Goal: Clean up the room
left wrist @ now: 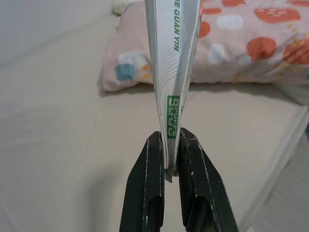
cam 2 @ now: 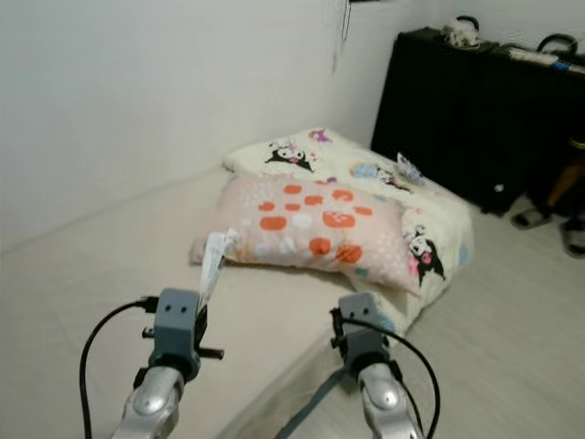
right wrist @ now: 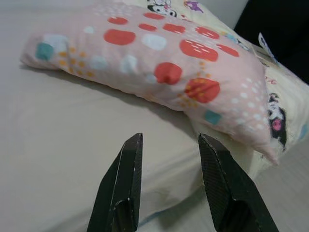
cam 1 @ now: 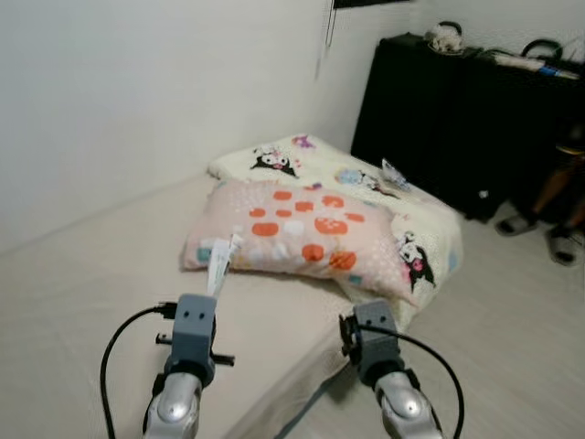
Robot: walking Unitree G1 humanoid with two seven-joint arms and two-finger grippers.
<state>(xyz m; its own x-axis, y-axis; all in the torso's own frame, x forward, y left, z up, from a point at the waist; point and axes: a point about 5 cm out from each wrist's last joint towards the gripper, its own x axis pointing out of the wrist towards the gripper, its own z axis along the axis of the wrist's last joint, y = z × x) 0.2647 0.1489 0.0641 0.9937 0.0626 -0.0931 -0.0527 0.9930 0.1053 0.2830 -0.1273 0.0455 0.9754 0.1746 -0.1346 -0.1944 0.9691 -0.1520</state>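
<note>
Left gripper pinching a wrapper | right gripper open, empty | second wrapper at 1 o'clock on blanket, not binned yet

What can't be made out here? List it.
- Wrapper in the left gripper: top cut off by the left wrist view's edge, print only partly readable.
- Items on the black cabinet: too small in the eye views.
- Person's feet: the rest of the person cut off at the left eye view's right edge.
</note>
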